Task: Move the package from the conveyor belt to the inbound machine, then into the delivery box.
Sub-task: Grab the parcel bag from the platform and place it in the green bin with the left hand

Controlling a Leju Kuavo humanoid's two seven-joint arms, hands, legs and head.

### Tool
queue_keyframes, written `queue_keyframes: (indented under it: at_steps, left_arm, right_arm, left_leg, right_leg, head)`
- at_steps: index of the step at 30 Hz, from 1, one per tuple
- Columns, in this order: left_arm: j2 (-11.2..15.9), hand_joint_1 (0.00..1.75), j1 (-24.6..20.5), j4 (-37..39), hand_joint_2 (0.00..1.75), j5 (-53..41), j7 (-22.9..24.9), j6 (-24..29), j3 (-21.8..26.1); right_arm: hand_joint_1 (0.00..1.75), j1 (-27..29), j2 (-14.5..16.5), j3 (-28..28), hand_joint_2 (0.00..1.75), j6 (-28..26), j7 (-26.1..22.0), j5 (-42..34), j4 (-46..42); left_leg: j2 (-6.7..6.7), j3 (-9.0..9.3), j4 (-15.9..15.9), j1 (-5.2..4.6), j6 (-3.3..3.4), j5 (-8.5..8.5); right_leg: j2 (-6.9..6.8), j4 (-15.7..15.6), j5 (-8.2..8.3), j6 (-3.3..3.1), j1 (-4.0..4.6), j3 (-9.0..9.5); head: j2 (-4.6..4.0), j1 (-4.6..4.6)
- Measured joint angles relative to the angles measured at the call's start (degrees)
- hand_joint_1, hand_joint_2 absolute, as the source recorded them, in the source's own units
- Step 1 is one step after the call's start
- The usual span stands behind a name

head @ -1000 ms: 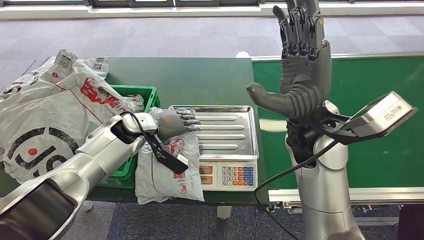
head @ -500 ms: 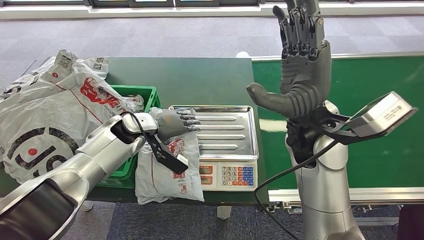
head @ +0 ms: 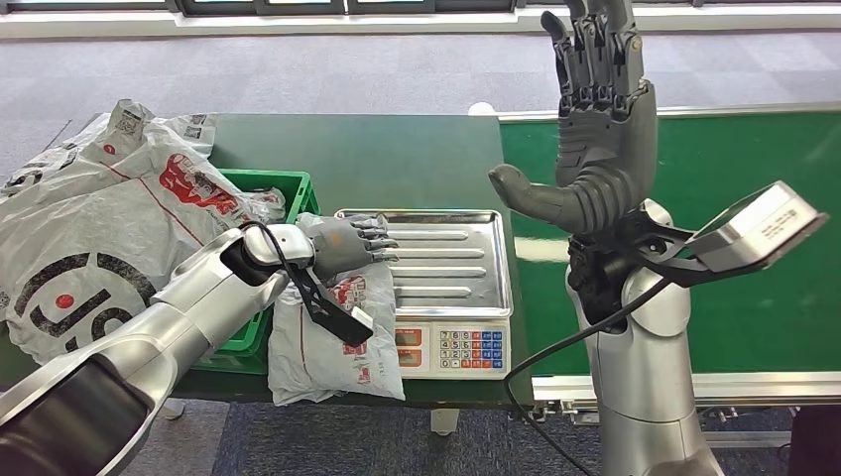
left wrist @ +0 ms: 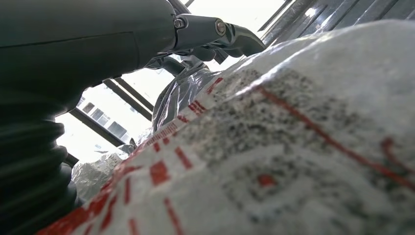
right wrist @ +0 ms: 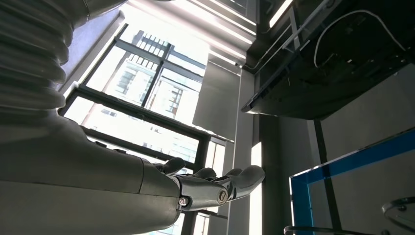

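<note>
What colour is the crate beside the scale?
Green. The crate shows best in the head view, partly hidden by packages and the left arm.

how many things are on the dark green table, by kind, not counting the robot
plastic mail bags: 3 that can be told apart, the small package under the left hand, a large white one at the far left, and a crumpled one behind it
green crate: 1
weighing scale with a steel tray: 1
total: 5

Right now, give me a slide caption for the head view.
Left hand rests on a white package beside the scale tray; right hand raised open above the green conveyor belt.
</note>
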Motion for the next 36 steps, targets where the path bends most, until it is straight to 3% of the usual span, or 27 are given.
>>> queue_keyframes:
  at_steps: [36]
  left_arm:
    - [0.0, 0.00, 0.0, 0.0, 1.75, 0.0, 0.0, 0.0, 0.0]
  right_arm:
    - [0.00, -0.1, 0.0, 0.0, 1.75, 0.0, 0.0, 0.0, 0.0]
  left_leg:
    - [0.00, 0.07, 0.0, 0.00, -0.01, -0.04]
  right_leg:
    - [-0.02, 0.0, -0.05, -0.03, 0.01, 0.06]
  head:
    - [0.00, 0.00]
